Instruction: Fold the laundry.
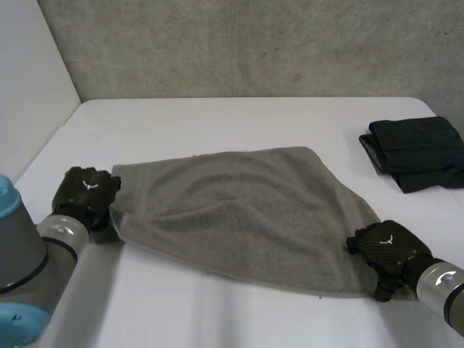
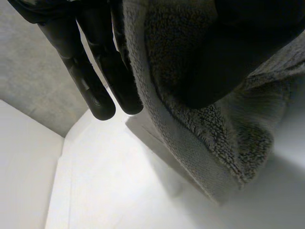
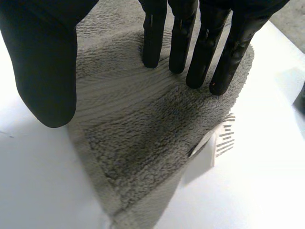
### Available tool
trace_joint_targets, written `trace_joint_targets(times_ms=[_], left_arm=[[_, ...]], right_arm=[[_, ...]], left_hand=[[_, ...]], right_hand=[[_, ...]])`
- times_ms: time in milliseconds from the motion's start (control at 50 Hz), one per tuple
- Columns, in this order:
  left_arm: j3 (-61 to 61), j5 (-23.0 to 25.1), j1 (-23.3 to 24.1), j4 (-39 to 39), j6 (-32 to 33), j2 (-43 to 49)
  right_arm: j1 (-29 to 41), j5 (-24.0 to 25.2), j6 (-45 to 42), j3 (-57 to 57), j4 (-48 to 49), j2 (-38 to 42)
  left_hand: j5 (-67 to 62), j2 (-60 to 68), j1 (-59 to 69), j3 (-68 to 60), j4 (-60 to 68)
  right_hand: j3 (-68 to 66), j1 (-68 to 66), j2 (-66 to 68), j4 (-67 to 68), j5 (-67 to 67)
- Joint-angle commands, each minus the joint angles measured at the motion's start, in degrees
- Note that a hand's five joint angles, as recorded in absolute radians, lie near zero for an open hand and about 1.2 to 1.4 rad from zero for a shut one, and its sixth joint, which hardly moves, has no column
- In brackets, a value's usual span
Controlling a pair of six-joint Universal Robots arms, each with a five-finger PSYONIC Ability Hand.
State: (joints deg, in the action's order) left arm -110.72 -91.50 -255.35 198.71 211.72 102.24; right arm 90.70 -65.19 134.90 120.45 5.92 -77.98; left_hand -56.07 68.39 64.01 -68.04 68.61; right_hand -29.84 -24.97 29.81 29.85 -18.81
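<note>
Loosely spread, the grey towel (image 1: 239, 210) lay on the white tabletop (image 1: 217, 119). The left robot hand (image 1: 87, 192) pinched its left corner between fingers and thumb. The right robot hand (image 1: 380, 246) pressed straight, parted fingers (image 3: 190, 52) on its near right corner. Folded black clothes (image 1: 417, 152) sat beyond the towel's right side.

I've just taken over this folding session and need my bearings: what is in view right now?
towel: one, grey, spread with wrinkles across the middle of the table, between the two hands
label: one, white with dark print, at the towel's corner by the right hand's fingertips
folded garment: one, black, on the table's far right side, apart from the towel
table: one, white
wall: grey, behind the table
left hand: black, at the towel's left corner, pinching the cloth between fingers and thumb
right hand: black, at the towel's near right corner, straight fingers resting on it
</note>
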Motion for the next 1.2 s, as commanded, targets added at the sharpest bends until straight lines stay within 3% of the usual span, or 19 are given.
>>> trace_joint_targets(times_ms=[20, 160, 360, 520, 740, 820, 1000, 1200], left_arm=[[4.81, -0.35, -1.38, -1.47, -4.38, 0.77], [8.5, -0.17, -2.52, -6.75, -7.98, 1.74], [9.38, -0.17, -2.52, -7.54, -8.95, 2.53], [9.47, -0.17, -2.52, -7.54, -8.95, 2.53], [8.51, -0.44, -1.47, -9.38, -8.69, 1.65], [7.63, -0.52, -1.38, -12.81, -8.34, -1.33], [5.61, -0.17, -1.91, -23.35, -7.11, -13.89], [9.65, 0.27, -2.43, -26.0, -6.76, -29.19]], right_arm=[[0.0, -0.02, 0.02, 0.05, 1.81, 0.28], [0.0, -0.11, 0.02, -0.04, 2.87, 0.46], [0.09, -0.55, 0.02, -0.13, 4.45, 2.13], [0.09, -0.55, 0.02, -1.09, 4.71, 2.21], [0.0, -0.99, 0.63, -5.04, 3.93, 1.43], [0.18, -1.25, 0.28, -7.06, -0.02, -3.05], [-2.27, -0.11, 0.02, -19.87, -22.5, -12.54], [-3.78, -0.9, 0.81, -36.94, -28.77, -17.39]], left_hand=[[-13.93, 11.61, 15.99, -11.96, 11.39], [-13.93, 11.61, 15.99, -11.96, 11.39], [-13.93, 11.61, 15.99, -11.96, 11.39], [-13.93, 11.61, 15.99, -11.96, 11.39], [-13.93, 11.61, 15.99, -11.96, 11.39], [-13.93, 11.61, 15.99, -11.96, 11.39], [-13.93, 11.61, 15.99, -11.96, 11.39], [-13.93, 11.61, 15.99, -11.96, 11.39]], right_hand=[[-7.66, -12.53, 7.69, 7.65, -8.68], [-10.02, -14.89, 10.05, 10.01, -11.04], [-16.06, -20.93, 16.09, 16.05, -17.08], [-50.13, -55.0, 50.16, 50.12, -51.15], [-50.16, -55.03, 50.19, 50.15, -51.19], [-50.16, -55.03, 50.19, 50.15, -51.19], [-50.16, -55.03, 50.19, 50.15, -51.19], [-50.16, -55.03, 50.19, 50.15, -51.19]])
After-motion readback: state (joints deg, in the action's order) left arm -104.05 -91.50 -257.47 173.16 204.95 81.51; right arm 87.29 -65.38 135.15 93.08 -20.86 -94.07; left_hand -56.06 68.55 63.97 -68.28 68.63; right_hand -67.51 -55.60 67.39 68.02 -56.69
